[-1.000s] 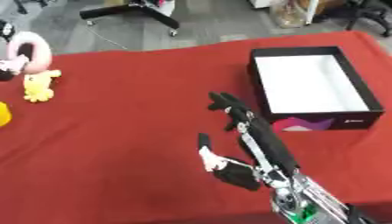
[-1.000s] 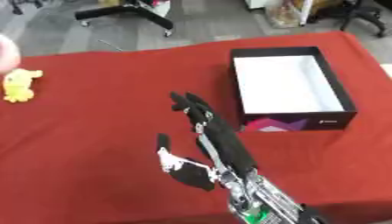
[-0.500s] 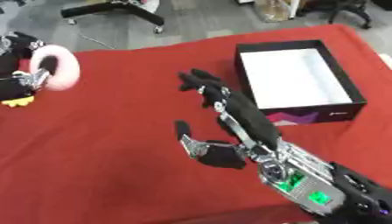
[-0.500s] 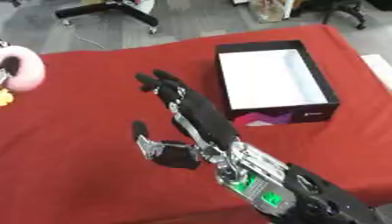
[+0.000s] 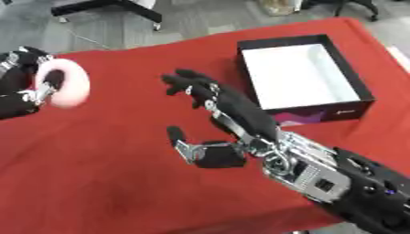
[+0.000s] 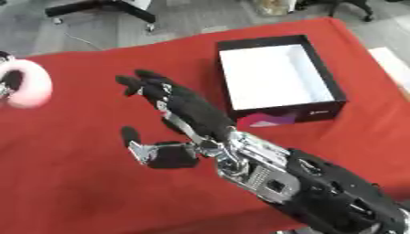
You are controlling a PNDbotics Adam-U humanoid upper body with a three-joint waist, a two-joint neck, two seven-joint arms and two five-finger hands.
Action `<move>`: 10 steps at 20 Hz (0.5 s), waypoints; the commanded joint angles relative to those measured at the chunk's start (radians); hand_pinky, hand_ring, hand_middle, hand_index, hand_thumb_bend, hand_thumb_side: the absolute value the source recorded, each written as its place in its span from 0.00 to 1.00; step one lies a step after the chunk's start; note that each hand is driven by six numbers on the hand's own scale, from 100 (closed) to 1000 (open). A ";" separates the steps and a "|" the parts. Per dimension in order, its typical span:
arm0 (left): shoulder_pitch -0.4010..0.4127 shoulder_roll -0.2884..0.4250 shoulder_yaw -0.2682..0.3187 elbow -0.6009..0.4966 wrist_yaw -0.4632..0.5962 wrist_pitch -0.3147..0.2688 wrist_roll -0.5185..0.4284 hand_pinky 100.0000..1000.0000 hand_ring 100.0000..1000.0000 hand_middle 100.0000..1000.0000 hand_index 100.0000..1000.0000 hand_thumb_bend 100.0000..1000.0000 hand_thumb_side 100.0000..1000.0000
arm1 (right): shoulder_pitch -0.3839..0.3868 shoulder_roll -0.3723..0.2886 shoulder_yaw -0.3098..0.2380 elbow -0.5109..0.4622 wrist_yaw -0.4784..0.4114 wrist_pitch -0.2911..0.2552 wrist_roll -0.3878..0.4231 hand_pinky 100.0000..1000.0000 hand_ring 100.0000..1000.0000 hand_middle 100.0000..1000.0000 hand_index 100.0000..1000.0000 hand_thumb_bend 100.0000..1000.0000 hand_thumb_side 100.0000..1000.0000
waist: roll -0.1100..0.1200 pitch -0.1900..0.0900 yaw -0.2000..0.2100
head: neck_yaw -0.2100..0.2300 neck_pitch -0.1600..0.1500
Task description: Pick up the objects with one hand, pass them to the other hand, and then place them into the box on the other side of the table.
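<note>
A fluffy pink ring (image 5: 64,83) hangs above the red table (image 5: 112,183) at the left edge, with my left hand (image 5: 19,91) shut on it, a dark finger through its hole. My right hand (image 5: 234,111) is stretched out open over the middle of the table, fingers pointing up-left toward the ring and thumb (image 5: 178,137) spread low. A clear gap separates it from the ring. A black box (image 5: 322,114) with a white inside stands open at the right, just behind the right hand.
Beyond the table's far edge is grey floor with a black chair base (image 5: 112,7). A white object (image 6: 392,64) lies off the table's right edge.
The view has shifted. My left hand has brought the pink ring down and inward from the far left. My right hand has stayed about where it was.
</note>
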 commanded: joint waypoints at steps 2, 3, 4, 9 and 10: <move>-0.031 0.001 -0.041 -0.032 0.064 -0.151 -0.188 0.51 0.30 0.21 0.32 0.00 0.31 | -0.035 -0.021 -0.011 -0.021 -0.013 -0.018 0.039 0.57 1.00 0.75 1.00 0.00 0.34 | -0.004 -0.010 0.005 | -0.024 -0.003; -0.034 -0.002 -0.050 -0.034 0.073 -0.144 -0.188 0.51 0.30 0.21 0.32 0.00 0.32 | -0.042 -0.021 -0.013 -0.021 -0.016 -0.023 0.049 0.57 1.00 0.75 1.00 0.00 0.34 | -0.004 -0.010 0.007 | -0.027 -0.003; -0.037 -0.005 -0.059 -0.037 0.081 -0.137 -0.188 0.51 0.30 0.21 0.32 0.00 0.32 | -0.049 -0.019 -0.015 -0.021 -0.018 -0.028 0.058 0.57 1.00 0.75 1.00 0.00 0.34 | -0.004 -0.010 0.008 | -0.030 -0.003; -0.055 -0.028 -0.098 -0.041 0.108 -0.111 -0.188 0.51 0.30 0.20 0.32 0.00 0.32 | -0.073 -0.015 -0.022 -0.021 -0.029 -0.047 0.097 0.57 1.00 0.75 1.00 0.00 0.32 | -0.007 -0.008 0.016 | -0.038 -0.003; -0.059 -0.032 -0.107 -0.041 0.112 -0.107 -0.188 0.51 0.30 0.21 0.32 0.00 0.32 | -0.077 -0.015 -0.022 -0.021 -0.031 -0.050 0.103 0.57 1.00 0.75 1.00 0.00 0.32 | -0.008 -0.008 0.018 | -0.039 -0.003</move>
